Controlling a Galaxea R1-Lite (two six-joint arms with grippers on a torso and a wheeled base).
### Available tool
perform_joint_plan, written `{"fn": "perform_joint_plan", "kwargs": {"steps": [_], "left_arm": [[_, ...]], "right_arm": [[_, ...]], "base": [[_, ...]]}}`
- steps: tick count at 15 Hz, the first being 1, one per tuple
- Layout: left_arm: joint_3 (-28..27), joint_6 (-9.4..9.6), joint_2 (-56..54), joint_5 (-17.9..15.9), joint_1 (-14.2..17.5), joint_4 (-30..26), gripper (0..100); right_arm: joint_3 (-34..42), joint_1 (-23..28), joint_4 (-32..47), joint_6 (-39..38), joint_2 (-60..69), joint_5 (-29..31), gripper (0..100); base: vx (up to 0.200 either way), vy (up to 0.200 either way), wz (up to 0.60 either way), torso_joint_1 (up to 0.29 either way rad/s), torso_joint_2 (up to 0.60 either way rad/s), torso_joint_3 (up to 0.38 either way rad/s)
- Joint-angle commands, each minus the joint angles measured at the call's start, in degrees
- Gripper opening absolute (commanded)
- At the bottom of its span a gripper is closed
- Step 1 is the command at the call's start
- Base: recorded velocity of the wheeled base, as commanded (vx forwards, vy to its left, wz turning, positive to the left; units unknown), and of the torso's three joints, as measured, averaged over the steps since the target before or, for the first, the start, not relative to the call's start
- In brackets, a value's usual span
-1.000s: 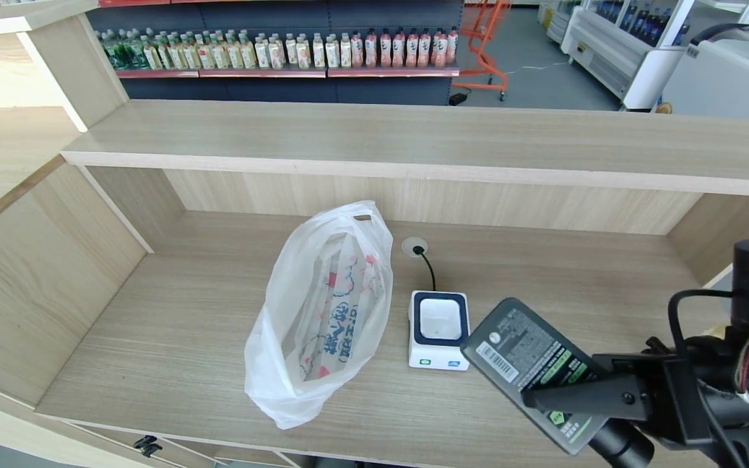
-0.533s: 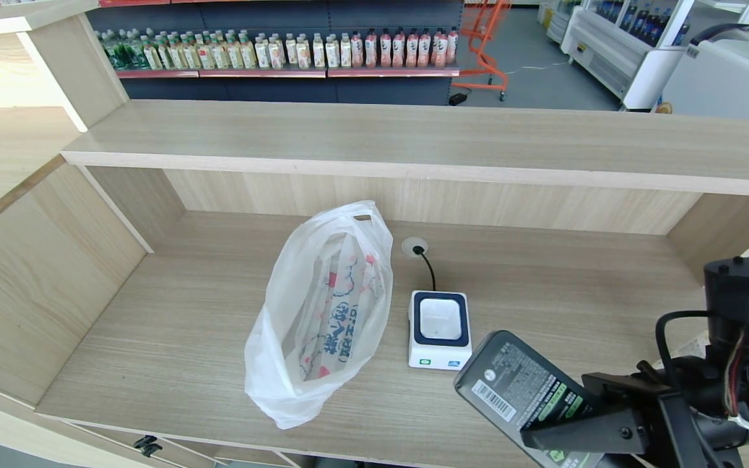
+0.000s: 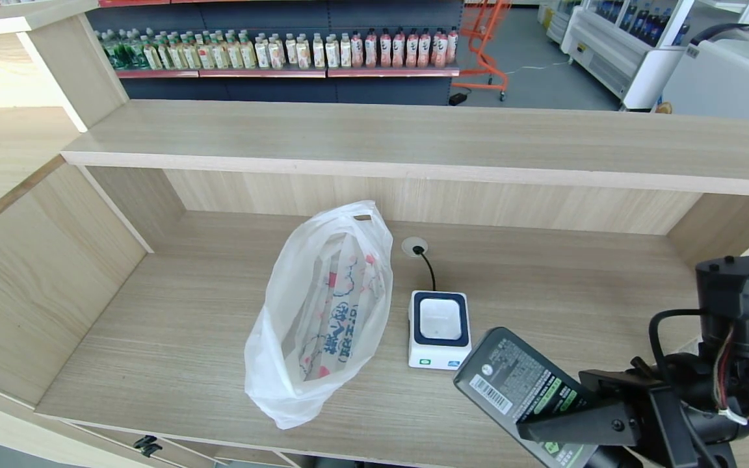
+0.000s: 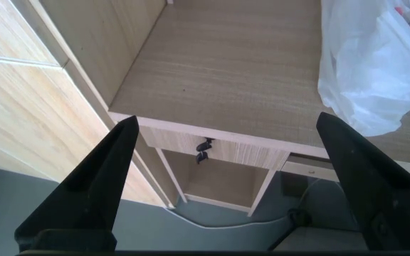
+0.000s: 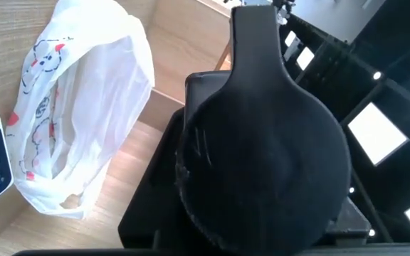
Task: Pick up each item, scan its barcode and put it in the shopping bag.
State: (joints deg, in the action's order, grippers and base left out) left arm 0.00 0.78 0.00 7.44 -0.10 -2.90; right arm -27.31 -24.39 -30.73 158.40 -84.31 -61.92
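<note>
The right end effector [image 3: 560, 422] is clamped on one dark pack [image 3: 511, 374], barcode label facing up. One scanner [image 3: 439, 328] sits on the desk [image 3: 186, 338] just beyond and left of the pack, with nothing between them. One shopping bag [image 3: 322, 312] lies further left, with print on the bag itself. One finger is hidden behind the pack, and the pack's lower corner is cut off. The left end effector [image 4: 226, 128] is spread wide and empty over the desk's front edge, near the bag's end.
</note>
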Motion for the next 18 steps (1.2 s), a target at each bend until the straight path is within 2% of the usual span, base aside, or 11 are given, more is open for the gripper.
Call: {"fn": "perform_joint_plan", "kwargs": {"steps": [1,7,8,9,10,12,14,15,16,18], "left_arm": [[0.0,0.01,0.0,0.0,0.0,0.0,100],[0.0,0.01,0.1,0.0,0.0,0.0,100],[0.0,0.01,0.1,0.0,0.0,0.0,100],[0.0,0.01,0.1,0.0,0.0,0.0,100],[0.0,0.01,0.1,0.0,0.0,0.0,100],[0.0,0.01,0.1,0.0,0.0,0.0,100],[0.0,0.01,0.1,0.0,0.0,0.0,100],[0.0,0.01,0.1,0.0,0.0,0.0,100],[0.0,0.01,0.1,0.0,0.0,0.0,100],[0.0,0.01,0.1,0.0,0.0,0.0,100]], "right_arm": [[0.0,0.0,0.0,0.0,0.0,0.0,0],[-0.6,0.0,0.1,-0.9,0.2,0.0,0],[-1.1,0.0,0.2,-6.2,0.6,0.0,0],[-1.7,0.2,0.3,-14.3,1.0,0.0,0],[-4.1,1.8,0.3,-29.9,2.8,1.1,0],[-4.7,7.9,-0.4,-53.7,9.3,12.1,0],[-2.9,12.2,0.1,-66.5,12.1,14.2,0],[-2.8,12.8,0.0,-84.5,12.7,15.6,0],[-4.4,12.9,0.0,-97.8,12.9,19.4,0],[-7.6,11.4,0.1,-124.9,12.2,30.5,0]], "base": [[0.0,0.0,0.0,0.0,0.0,0.0],[0.0,0.0,0.0,0.0,0.0,0.0],[0.0,0.0,0.0,0.0,0.0,0.0],[0.0,0.0,0.0,0.0,0.0,0.0],[0.0,0.0,0.0,0.0,0.0,0.0],[0.0,0.0,0.0,0.0,0.0,0.0],[0.0,0.0,0.0,0.0,0.0,0.0],[0.0,0.0,0.0,0.0,0.0,0.0],[0.0,0.0,0.0,0.0,0.0,0.0],[0.0,0.0,0.0,0.0,0.0,0.0]]}}
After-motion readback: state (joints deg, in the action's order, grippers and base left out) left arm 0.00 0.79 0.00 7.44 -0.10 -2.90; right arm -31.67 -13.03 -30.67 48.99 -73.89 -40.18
